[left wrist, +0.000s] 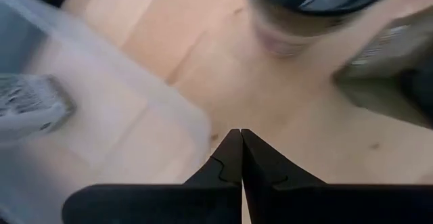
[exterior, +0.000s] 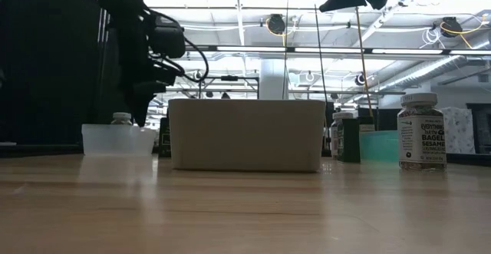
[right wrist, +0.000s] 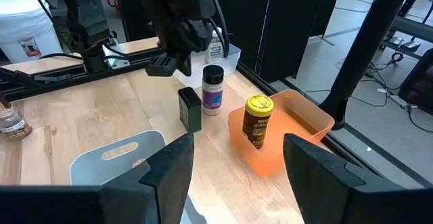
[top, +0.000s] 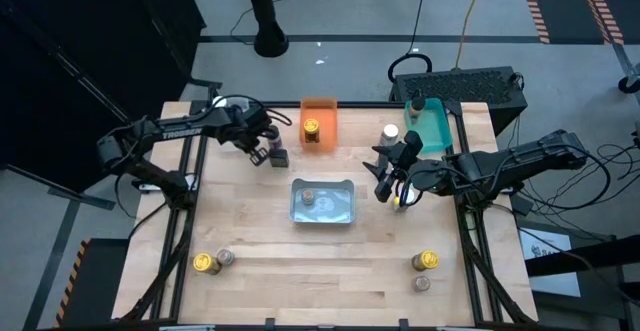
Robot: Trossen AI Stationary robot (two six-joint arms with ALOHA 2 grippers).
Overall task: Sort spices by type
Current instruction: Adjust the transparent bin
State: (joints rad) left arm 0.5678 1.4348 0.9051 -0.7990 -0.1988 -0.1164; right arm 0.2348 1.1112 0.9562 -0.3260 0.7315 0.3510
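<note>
My left gripper is shut and hovers over the far left of the table. It holds nothing. A black-lidded jar with a purple label and a dark rectangular tin stand upright on the wood just beyond it. My right gripper is open and empty, right of the centre. An orange bin holds a gold-lidded jar. A brown-lidded jar stands in the grey centre bin. A white-lidded jar stands beside the teal bin.
A clear bin with a white-lidded jar sits at the far left corner. Gold and brown jars stand near left and near right. A labelled jar stands right of the centre bin. Bare wood lies along the near edge.
</note>
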